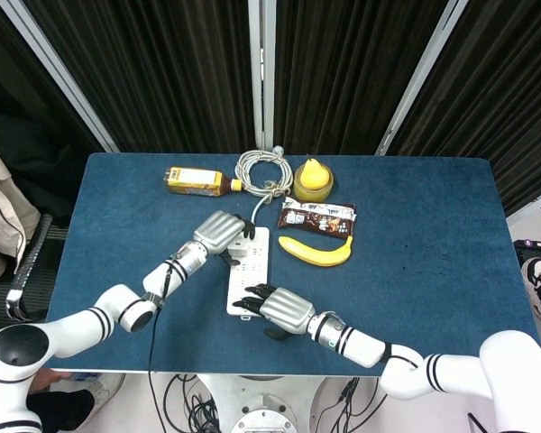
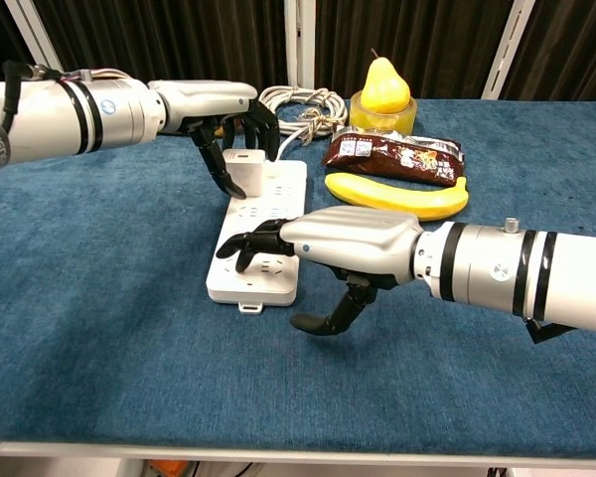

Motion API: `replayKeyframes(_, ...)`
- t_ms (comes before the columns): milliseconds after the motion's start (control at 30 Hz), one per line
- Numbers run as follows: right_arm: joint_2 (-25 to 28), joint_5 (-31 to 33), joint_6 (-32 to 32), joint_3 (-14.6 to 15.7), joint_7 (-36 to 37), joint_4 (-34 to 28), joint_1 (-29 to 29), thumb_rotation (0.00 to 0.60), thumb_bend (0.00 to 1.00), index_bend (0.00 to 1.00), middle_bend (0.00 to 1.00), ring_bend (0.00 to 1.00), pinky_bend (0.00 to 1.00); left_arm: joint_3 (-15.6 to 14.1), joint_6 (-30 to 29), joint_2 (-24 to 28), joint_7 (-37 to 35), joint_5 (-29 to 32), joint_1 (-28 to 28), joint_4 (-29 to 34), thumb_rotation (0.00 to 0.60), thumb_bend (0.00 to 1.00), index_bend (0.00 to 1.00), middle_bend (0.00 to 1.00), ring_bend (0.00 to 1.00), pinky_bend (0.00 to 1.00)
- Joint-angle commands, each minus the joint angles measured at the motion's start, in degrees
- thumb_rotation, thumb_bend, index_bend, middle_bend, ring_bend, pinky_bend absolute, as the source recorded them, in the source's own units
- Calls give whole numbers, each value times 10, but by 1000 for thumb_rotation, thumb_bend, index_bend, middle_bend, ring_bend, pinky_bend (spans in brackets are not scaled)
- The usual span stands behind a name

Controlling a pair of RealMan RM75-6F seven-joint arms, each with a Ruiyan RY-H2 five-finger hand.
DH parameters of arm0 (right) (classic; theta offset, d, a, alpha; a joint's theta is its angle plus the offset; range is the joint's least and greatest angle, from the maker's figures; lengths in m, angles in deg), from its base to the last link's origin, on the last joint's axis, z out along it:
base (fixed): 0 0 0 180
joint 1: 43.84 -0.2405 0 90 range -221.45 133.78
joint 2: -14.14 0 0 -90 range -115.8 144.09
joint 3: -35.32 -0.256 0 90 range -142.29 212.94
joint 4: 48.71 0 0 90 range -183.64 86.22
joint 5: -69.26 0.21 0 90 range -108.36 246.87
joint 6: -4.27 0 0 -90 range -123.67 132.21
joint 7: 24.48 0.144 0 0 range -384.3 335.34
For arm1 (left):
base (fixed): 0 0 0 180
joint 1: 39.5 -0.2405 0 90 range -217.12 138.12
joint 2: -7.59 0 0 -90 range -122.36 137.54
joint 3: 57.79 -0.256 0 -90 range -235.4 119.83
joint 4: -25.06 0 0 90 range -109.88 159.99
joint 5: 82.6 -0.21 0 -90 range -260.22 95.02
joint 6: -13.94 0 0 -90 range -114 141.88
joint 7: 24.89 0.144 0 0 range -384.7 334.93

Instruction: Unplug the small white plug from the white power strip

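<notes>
- Small white plug (image 2: 243,166) sits in the far end of the white power strip (image 2: 261,231), a little left of centre in the chest view; its white cord (image 2: 296,109) runs up to a coil at the top centre of the blue table (image 1: 433,253)
- Left hand (image 2: 222,111) comes in from the upper left; its dark fingers (image 2: 219,162) curl down around the plug, thumb on the near-left side, others over the top (whether they actually clamp it I cannot tell)
- Right hand (image 2: 323,242) enters from the lower right; its fingertips (image 2: 246,244) press down on the near end of the strip, thumb hanging off the right edge above the cloth; it grasps nothing
- In the head view the strip lies lengthwise at frame centre, with the left hand (image 1: 220,231) at its top and the right hand (image 1: 275,307) at its bottom
- Right of the strip: a banana (image 2: 395,196), a brown snack packet (image 2: 392,156) behind it, a pear (image 2: 384,87) on a yellow holder further back
- A bottle (image 1: 196,181) lies on its side left of the coil
</notes>
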Motion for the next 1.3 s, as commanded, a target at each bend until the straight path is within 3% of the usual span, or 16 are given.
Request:
replayKeyframes(33, 0, 1, 0, 2, 1, 1, -1, 600, 353, 93, 165, 0, 116, -3, -5, -8, -6, -2, 2, -12, 600, 113, 445, 436, 356, 499)
replayKeyframes(433, -1, 8, -3, 7, 0, 1, -4, 600, 353, 93, 166, 0, 116, -15, -17, -22, -33, -13, 6, -45, 600, 369, 588, 612, 513, 647)
replayKeyframes(1300, 3, 28, -4, 11, 9, -11, -3, 600, 360, 91, 172, 10, 123, -19, -31, -6, -129, -20, 7, -39, 600, 394, 614, 642, 538, 655)
